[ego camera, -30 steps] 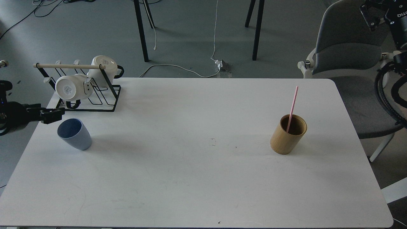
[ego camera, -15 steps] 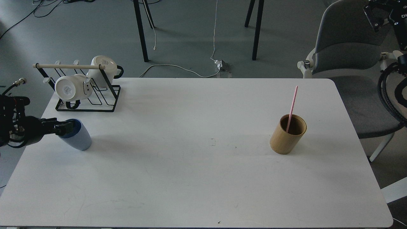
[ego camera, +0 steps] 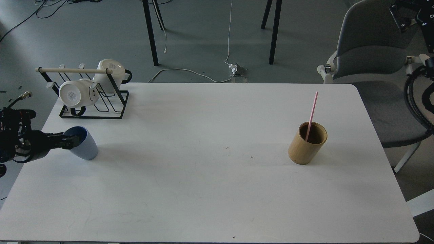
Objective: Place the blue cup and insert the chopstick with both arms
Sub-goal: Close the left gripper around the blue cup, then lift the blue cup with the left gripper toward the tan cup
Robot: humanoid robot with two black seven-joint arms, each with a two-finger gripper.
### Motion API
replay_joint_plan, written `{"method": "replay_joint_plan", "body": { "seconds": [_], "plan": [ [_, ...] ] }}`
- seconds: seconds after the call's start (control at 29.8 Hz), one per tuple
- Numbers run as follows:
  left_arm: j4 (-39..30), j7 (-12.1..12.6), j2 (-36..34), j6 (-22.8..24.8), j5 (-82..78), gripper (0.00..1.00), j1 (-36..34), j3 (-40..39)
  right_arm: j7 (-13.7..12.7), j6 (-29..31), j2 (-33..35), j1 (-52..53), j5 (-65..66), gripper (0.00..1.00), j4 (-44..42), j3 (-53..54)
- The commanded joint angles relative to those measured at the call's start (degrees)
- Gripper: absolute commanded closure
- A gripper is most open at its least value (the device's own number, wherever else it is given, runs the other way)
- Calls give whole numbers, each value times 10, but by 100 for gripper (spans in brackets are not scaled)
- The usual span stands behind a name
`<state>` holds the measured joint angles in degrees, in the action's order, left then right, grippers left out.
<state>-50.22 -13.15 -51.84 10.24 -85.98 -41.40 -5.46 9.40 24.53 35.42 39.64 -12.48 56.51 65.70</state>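
The pale-blue cup (ego camera: pixel 86 147) stands on the white table (ego camera: pixel 210 189) at the left, just in front of the rack. My left gripper (ego camera: pixel 71 140) comes in low from the left edge, and its dark tip lies across the cup's rim and mouth. I cannot tell its two fingers apart. The pink chopstick (ego camera: pixel 312 112) stands leaning in the tan bamboo holder (ego camera: pixel 306 145) at the right of the table. My right arm (ego camera: pixel 415 20) is up at the top right corner, off the table, and its gripper is not clearly shown.
A black wire rack (ego camera: pixel 101 108) with a pale wooden rod and two white mugs (ego camera: pixel 76 95) stands at the table's back left. A grey chair (ego camera: pixel 371 51) stands beyond the right edge. Cables lie on the floor behind.
My left gripper has moved down and right from beside the rack onto the cup's rim, then settled slightly lower. The cup, holder and chopstick have stayed put.
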Motion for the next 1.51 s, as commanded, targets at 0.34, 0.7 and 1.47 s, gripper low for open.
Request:
{"method": "replay_joint_plan", "body": {
  "seconds": [0.34,0.7,1.47],
  "plan": [
    [43,-91,17,7,-2,99,-17,10,-1,3,9,6,0,0,-2,-1],
    [-162,-69,-27,178,-47,100,-222,9,-1,0,38,9,1,0,0,-1],
    [-90,-4,421,178,-195,98,-286,75,-1,-3,84,16,5,0,-3,-1]
  ]
}}
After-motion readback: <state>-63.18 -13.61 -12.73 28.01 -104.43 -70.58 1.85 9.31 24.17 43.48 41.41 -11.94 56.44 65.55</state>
